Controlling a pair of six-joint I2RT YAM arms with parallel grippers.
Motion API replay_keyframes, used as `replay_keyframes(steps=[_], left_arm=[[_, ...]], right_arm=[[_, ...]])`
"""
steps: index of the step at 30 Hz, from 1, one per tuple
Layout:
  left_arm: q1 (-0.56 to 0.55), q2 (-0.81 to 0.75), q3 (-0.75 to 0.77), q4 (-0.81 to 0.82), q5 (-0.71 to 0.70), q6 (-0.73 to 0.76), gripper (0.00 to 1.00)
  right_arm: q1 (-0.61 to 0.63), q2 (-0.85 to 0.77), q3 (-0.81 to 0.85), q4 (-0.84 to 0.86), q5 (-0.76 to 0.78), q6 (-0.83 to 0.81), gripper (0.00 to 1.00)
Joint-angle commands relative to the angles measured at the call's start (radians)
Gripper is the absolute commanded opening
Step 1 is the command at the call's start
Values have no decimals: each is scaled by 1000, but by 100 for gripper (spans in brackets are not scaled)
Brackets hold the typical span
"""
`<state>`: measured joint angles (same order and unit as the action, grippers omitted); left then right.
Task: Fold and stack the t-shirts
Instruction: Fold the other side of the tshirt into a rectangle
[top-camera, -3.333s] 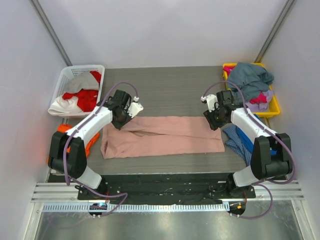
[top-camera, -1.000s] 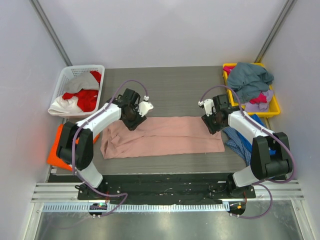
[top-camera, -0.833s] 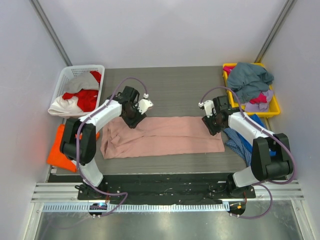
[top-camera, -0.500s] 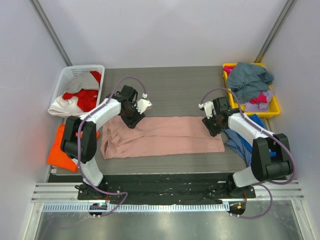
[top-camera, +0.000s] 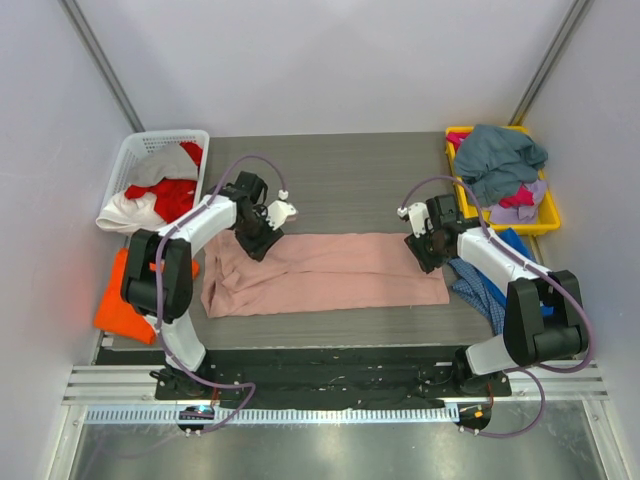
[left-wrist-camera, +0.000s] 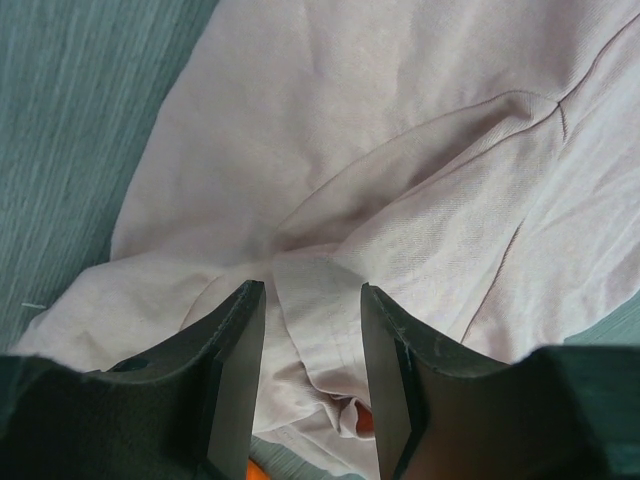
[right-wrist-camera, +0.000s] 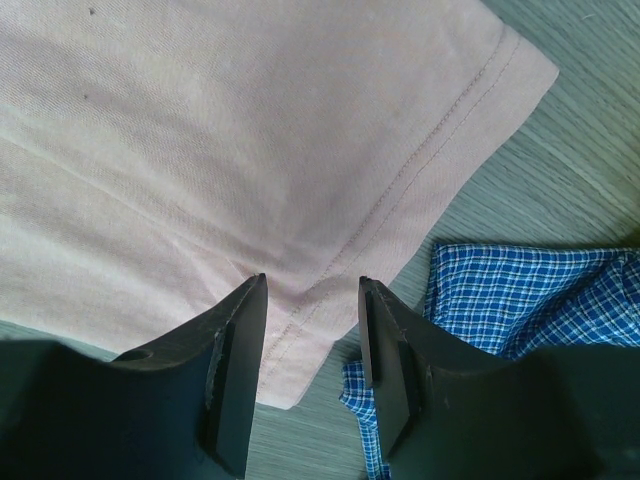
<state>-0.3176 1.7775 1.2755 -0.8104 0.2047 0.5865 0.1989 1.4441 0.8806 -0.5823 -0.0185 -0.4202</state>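
Note:
A dusty-pink t-shirt (top-camera: 330, 272) lies folded into a long band across the table. My left gripper (top-camera: 254, 240) hovers over its far left end, jaws open and nothing between them. In the left wrist view the left gripper (left-wrist-camera: 310, 292) frames rumpled pink folds (left-wrist-camera: 400, 170), with a sliver of orange (left-wrist-camera: 364, 421) below. My right gripper (top-camera: 428, 256) stands open over the band's right end. In the right wrist view the right gripper (right-wrist-camera: 313, 283) sits above the stitched hem corner (right-wrist-camera: 420, 170). An orange t-shirt (top-camera: 118, 305) hangs off the table's left edge.
A white basket (top-camera: 135, 152) at the back left holds red and white shirts. A yellow bin (top-camera: 548, 215) at the back right carries a grey-teal shirt (top-camera: 505, 155) and others. A blue checked cloth (top-camera: 478, 282), (right-wrist-camera: 510, 290) lies right beside the pink hem.
My left gripper has slid a little to the right along the pink shirt's far edge. The right gripper and the shirt have hardly moved.

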Motion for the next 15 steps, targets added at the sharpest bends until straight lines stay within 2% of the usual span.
replay_keyframes(steps=[1,11,14,15], left_arm=[[5,26,30,-36,36,26,47],[9,49,30,-32,41,29,44],[11,40,28,-29,38,29,38],[12,39,28,-29,35,29,33]], right_arm=[[4,-40,-5,21,12,-9,48],[4,-44,-11,21,14,-12,48],[4,-37,-11,21,11,-9,48],[4,-37,-12,21,9,-8,48]])
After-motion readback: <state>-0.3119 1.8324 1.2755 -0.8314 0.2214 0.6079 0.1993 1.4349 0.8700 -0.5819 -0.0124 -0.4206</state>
